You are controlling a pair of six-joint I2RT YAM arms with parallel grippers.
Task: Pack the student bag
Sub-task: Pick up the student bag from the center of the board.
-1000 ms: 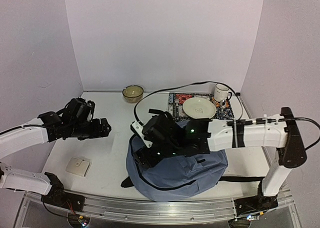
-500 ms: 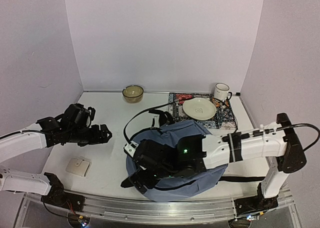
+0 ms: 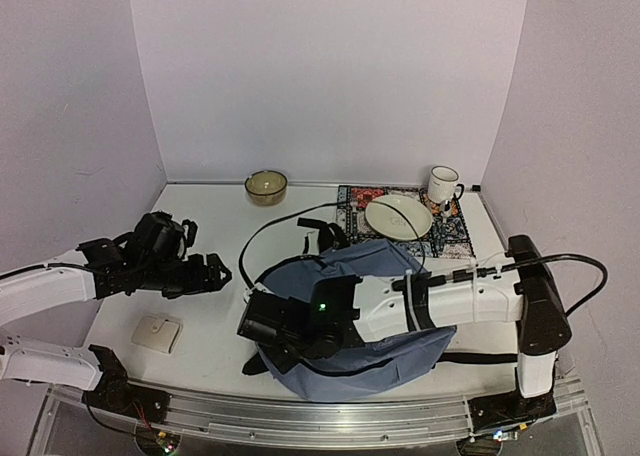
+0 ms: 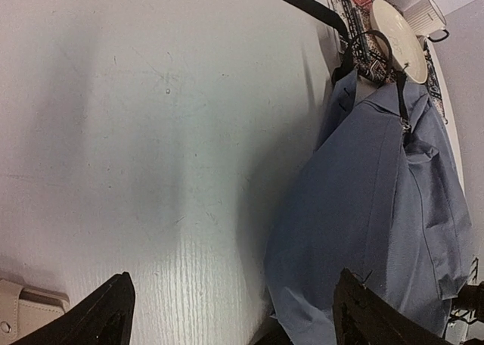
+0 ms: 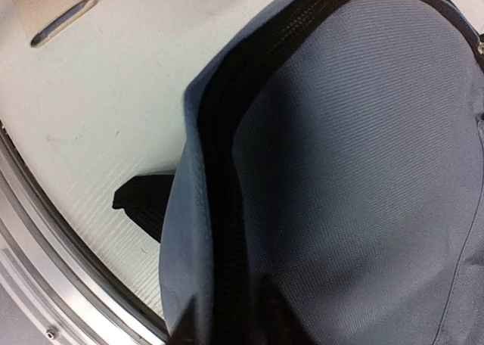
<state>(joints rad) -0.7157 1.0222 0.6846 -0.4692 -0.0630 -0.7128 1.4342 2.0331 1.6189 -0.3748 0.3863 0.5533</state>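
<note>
student bag (image 3: pixel 365 264) is slumped at the near edge of the surface (image 3: pixel 200 216), left claw (image 3: pixel 218 273) spread wide and empty beside it, right claw (image 3: pixel 268 344) down on its near-left corner, can't tell its grip

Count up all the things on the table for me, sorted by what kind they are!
Bags: 1, the soft blue-grey fabric backpack
Dishes: 3, the round olive bowl, the round cream plate and the white mug
Mats: 1, the patterned cloth placemat
Pouches: 1, the small flat beige pouch
Total: 6
</note>
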